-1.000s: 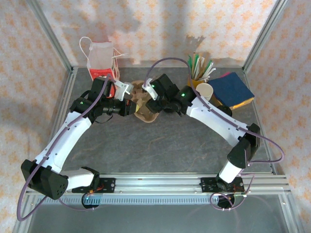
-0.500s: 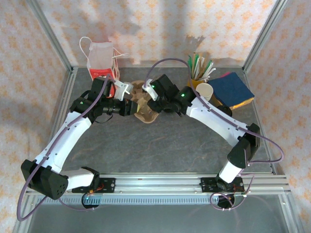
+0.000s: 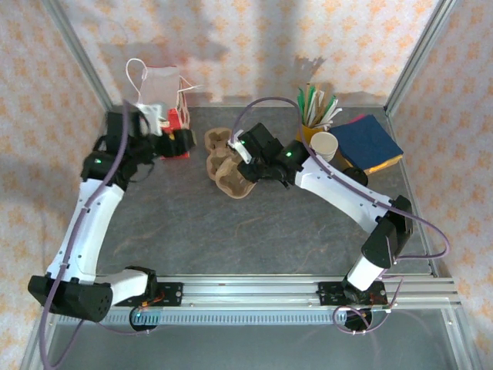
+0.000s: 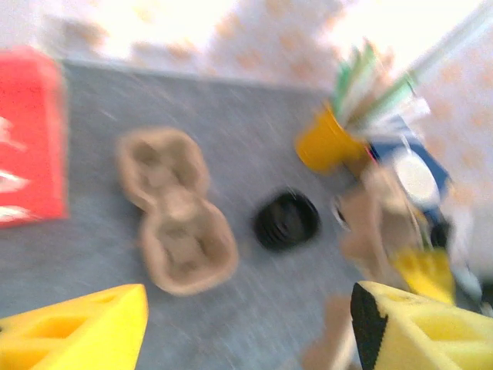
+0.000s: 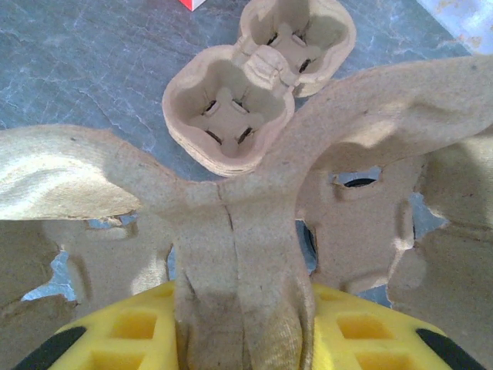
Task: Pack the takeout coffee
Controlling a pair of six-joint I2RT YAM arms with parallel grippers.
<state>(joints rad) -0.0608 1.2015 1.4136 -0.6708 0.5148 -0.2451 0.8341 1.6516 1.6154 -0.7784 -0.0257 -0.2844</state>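
My right gripper (image 5: 243, 312) is shut on the middle ridge of a brown pulp cup carrier (image 5: 231, 200), held well above the table; from above, this gripper (image 3: 246, 166) sits at the right side of a stack of carriers (image 3: 222, 158). That stack (image 5: 231, 116) lies just beyond the held one. A round black lid (image 4: 286, 221) rests on the table between the stack (image 4: 177, 208) and the yellow cup (image 4: 327, 142); whether a cup is under it I cannot tell. My left gripper (image 4: 248, 308) is open and holds nothing, back at the far left by the red bag (image 3: 173, 119).
The yellow cup of stir sticks (image 3: 317, 116) stands at the back right, with an open cream paper cup (image 3: 325, 144) and a blue and yellow pad (image 3: 370, 142) beside it. Metal frame posts and patterned walls close in the table (image 3: 231, 231).
My left gripper opened, let go of the carriers and swung back left toward the red bag. My right gripper closed on a carrier and stayed by the stack.
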